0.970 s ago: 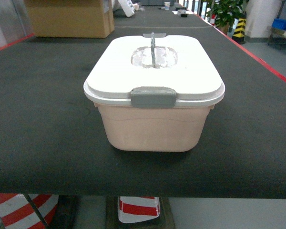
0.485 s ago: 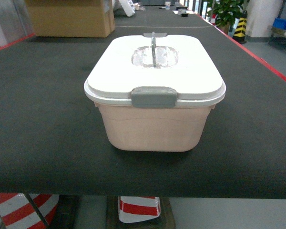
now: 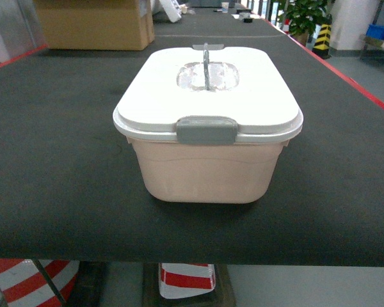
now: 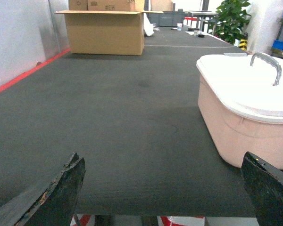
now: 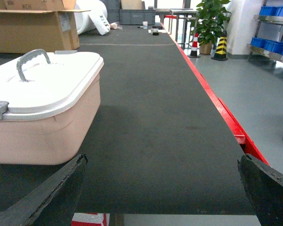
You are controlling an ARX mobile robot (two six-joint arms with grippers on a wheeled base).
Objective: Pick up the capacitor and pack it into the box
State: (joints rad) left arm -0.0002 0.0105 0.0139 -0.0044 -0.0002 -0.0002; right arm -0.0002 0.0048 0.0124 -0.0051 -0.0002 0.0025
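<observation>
The peach-pink box [image 3: 205, 173] stands in the middle of the dark table [image 3: 51, 160], near its front edge. Its white lid [image 3: 256, 96] is on, the grey front clip [image 3: 206, 130] is down and the grey handle [image 3: 206, 64] stands upright. My left gripper [image 4: 162, 162] is open over the table's front edge, with the box [image 4: 236, 127] to its right. My right gripper [image 5: 162, 162] is also open over the front edge, with the box [image 5: 42, 136] to its left. Nothing lies between either pair of fingers. Neither gripper shows in the head view. The capacitor is out of view.
A brown cardboard carton [image 3: 93, 25] stands at the table's far left. A red strip [image 5: 217, 108] runs along the table's right edge. Beyond it are a potted plant [image 5: 210, 19] and blue bins [image 5: 273, 44]. A red-and-white striped post [image 3: 185, 281] shows under the front edge.
</observation>
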